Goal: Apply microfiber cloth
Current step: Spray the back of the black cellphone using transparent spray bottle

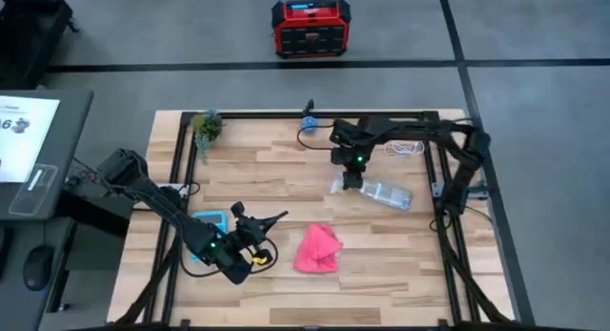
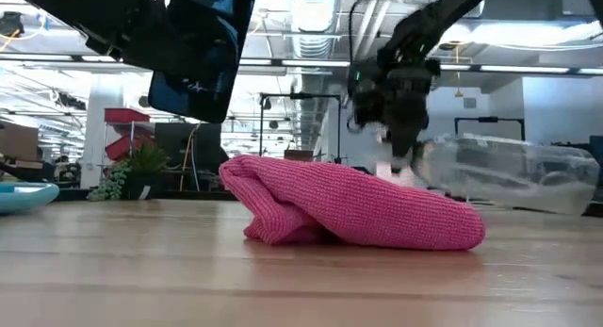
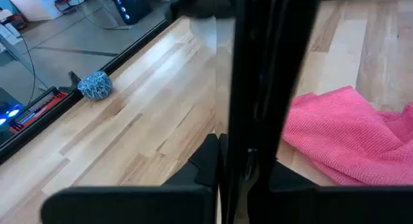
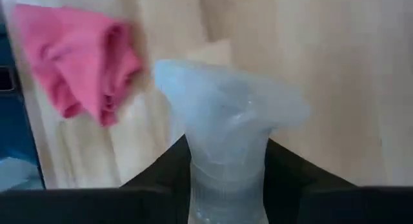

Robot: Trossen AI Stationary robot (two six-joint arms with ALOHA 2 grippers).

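1. The microfiber cloth lies crumpled in a loose heap on the wooden tabletop, toward 6 o'clock of the board's middle in the high view; nothing grips it

2. The left tool sits at 9 o'clock of the cloth, just beside it but apart from it. Its fingers are closed on a flat black phone, which stands as a dark slab between them in the left wrist view, with the pink fabric showing beyond it

3. In the low view the phone hangs above the tabletop, up and toward 10 o'clock from the cloth, not touching it

4. A light blue calculator lies flat at 9 o'clock of the left tool, partly under that arm

5. The right tool is at 1 o'clock of the cloth, well apart from it. Its fingers are clamped around the neck of a clear plastic bottle, which is held tilted above the tabletop, its body reaching toward 4 o'clock in the high view

6. A small potted plant stands near the 11 o'clock corner of the tabletop, and a small blue ball rests by the far edge at 12 o'clock

7. A red and black box sits on the floor beyond the tabletop
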